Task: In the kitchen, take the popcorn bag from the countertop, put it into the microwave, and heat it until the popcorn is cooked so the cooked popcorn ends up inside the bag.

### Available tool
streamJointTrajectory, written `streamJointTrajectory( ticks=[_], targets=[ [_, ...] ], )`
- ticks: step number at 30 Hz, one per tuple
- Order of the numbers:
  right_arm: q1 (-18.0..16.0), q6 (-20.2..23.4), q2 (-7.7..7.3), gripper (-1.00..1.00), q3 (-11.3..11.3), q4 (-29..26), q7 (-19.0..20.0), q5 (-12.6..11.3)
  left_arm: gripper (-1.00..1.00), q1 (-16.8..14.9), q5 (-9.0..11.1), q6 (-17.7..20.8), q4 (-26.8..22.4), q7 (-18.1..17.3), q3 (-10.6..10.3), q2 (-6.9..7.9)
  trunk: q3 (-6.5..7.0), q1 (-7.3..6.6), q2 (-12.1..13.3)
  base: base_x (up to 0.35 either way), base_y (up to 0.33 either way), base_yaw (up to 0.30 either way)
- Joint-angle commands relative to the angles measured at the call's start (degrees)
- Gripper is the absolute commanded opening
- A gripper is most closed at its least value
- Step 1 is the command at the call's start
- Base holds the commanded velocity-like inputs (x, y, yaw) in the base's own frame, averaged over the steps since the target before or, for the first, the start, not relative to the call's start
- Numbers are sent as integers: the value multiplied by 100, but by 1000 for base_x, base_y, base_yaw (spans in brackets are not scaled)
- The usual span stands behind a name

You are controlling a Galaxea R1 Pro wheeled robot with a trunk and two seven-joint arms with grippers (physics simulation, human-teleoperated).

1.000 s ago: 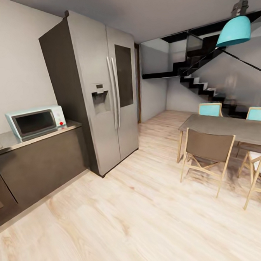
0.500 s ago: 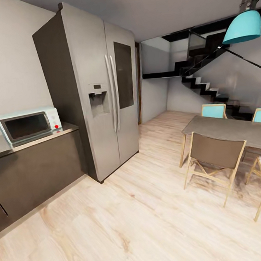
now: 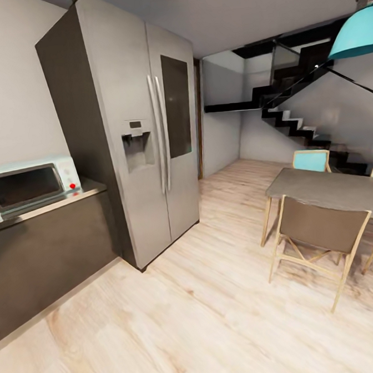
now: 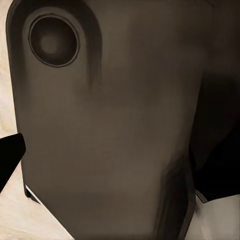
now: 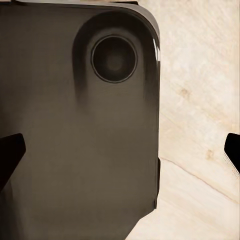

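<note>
The pale blue microwave (image 3: 28,186) stands with its glass door shut on the grey countertop (image 3: 78,193) at the far left of the head view, beside the fridge. The popcorn bag is out of view. In the left wrist view my left gripper (image 4: 115,165) hangs in front of a dark rounded part of the robot's own body (image 4: 110,125), with one black fingertip (image 4: 9,159) at the picture's edge. My right gripper (image 5: 120,152) has its black fingertips (image 5: 9,152) far apart over the same kind of dark body panel and pale wood floor (image 5: 200,100). Neither gripper holds anything.
A tall grey double-door fridge (image 3: 144,145) stands right of the counter above dark cabinet fronts (image 3: 47,257). A dining table (image 3: 331,187) with wooden chairs (image 3: 323,230) is at the right, under a turquoise lamp (image 3: 359,35). Black stairs (image 3: 293,118) rise behind. Wood floor (image 3: 207,318) stretches between.
The camera has moved straight forward. The microwave and counter have slid toward the picture's left edge, and the fridge and table look larger. Nothing in the room itself has moved.
</note>
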Motion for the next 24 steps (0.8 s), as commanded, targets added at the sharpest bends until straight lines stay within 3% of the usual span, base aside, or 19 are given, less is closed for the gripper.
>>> streamJointTrajectory(
  ticks=[1,24],
  targets=[
    [-4,-36,0,100,-8,14,-3,-8,100,-1,31,3,-5,-1,5,-1,-4,3,-2,329,0,0],
    [-4,-45,3,100,-8,14,-3,-5,100,-1,28,-6,-6,4,5,-1,-4,3,-2,329,0,0]
  ],
)
